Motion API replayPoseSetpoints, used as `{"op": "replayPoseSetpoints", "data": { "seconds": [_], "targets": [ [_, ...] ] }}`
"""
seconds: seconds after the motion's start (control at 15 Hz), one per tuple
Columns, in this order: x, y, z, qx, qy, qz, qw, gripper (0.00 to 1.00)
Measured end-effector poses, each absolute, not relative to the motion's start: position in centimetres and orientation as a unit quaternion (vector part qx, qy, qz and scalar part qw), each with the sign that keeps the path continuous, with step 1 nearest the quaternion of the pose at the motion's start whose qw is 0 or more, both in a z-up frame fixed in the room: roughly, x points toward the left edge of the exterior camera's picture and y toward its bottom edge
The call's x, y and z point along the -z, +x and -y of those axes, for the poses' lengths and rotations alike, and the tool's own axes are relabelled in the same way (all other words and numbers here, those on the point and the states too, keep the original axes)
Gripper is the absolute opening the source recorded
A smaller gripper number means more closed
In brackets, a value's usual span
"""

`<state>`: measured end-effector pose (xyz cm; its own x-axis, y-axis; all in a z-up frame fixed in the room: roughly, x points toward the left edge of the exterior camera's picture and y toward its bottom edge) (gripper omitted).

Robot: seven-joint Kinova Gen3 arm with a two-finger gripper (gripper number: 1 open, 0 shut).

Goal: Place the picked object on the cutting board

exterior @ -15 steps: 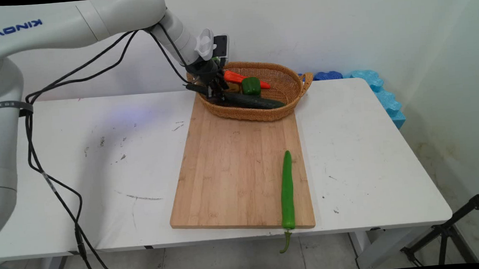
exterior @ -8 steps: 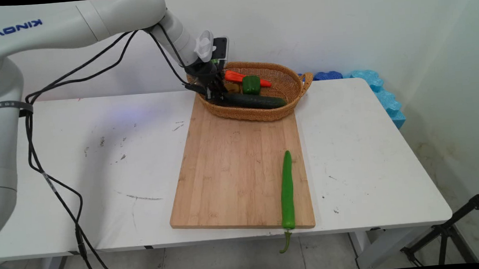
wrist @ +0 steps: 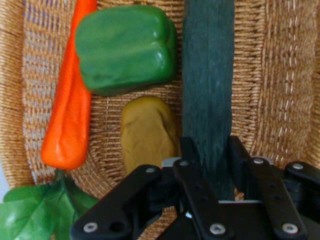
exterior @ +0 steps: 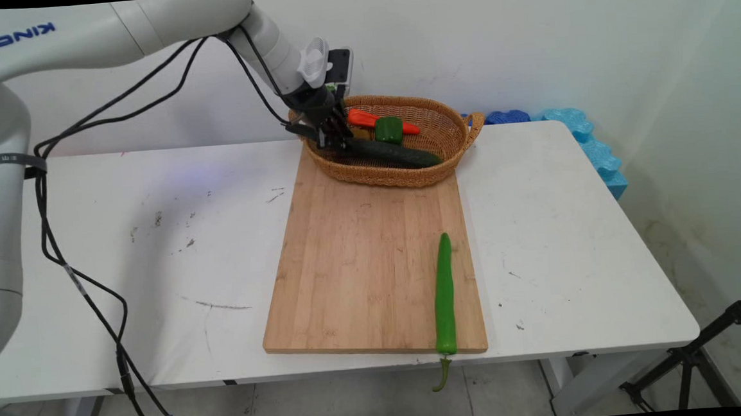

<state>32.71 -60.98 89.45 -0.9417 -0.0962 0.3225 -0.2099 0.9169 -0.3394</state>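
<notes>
Cucumber (wrist: 207, 95), dark green and long, runs straight out from between the fingers (wrist: 189, 156), which are clenched on its near end; one finger presses each side of it in the hand view. It lies in the woven basket (exterior: 432, 113), its far end stretching away from the fingers toward the basket's other side (exterior: 393, 156). Just beside the fingers, on the side away from the cucumber's grip, sits a dull yellow-brown potato (wrist: 147, 132) on the basket floor, touching or nearly touching the cucumber. Beyond the potato, farther from the fingers, rests a green bell pepper (wrist: 125, 47), close against the cucumber's flank. An orange carrot (wrist: 70, 105) lies alongside the pepper and potato, farther out from the fingers, with green leaves (wrist: 35, 212) at its near end. The basket stands on the far end of a wooden cutting board (exterior: 361, 260) on the white worktop (exterior: 154, 247). Well apart from the fingers, at the board's near edge, lies a long green chili pepper (exterior: 444, 293), its stem hanging past the worktop's edge.
</notes>
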Motion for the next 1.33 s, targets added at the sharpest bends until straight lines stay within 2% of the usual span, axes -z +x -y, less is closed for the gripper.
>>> {"op": "replayPoseSetpoints", "data": {
  "seconds": [0.73, 1.33],
  "targets": [
    [-94.6, 34.2, 58.6, -0.201, 0.069, 0.963, 0.168, 0.00],
    [-99.6, 36.1, 53.8, -0.198, 0.070, 0.960, 0.186, 0.00]
  ]
}}
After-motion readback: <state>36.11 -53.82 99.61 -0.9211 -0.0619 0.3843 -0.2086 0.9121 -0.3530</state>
